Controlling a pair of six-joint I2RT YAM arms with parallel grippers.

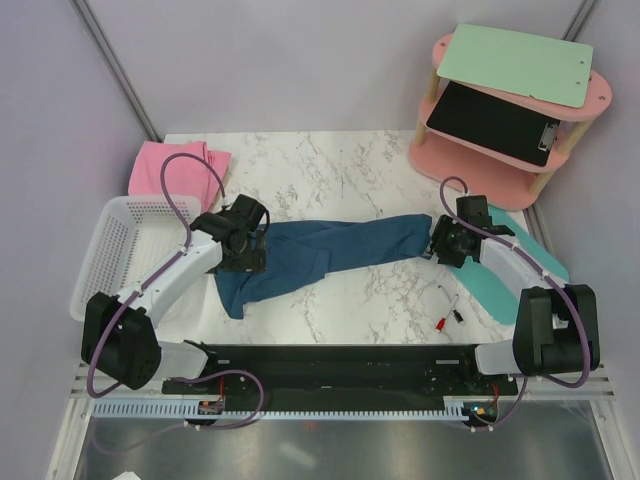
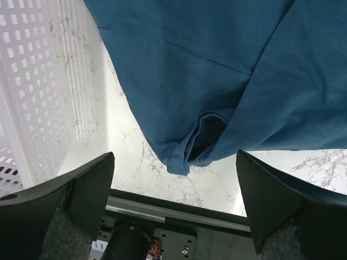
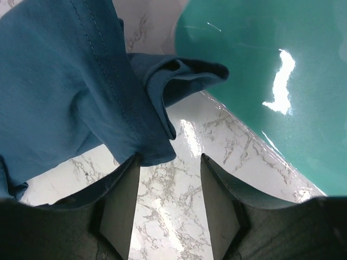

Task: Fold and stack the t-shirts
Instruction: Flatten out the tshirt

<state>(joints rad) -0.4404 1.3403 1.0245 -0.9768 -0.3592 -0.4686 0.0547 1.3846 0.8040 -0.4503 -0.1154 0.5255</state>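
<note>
Where blue t-shirt (image 1: 340, 250) ends, basket (image 1: 100, 250) (white) beside.

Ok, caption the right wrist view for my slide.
Right end effector, jaws apart, over the marble table beside the dark teal-blue t-shirt; turquoise mat at upper right.

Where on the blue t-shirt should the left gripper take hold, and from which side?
Probably the puckered corner of the blue t-shirt, from straight above. Its doubled layers bunch into a fold right in line with the open left gripper, which is easier to pinch than flat cloth.
</note>
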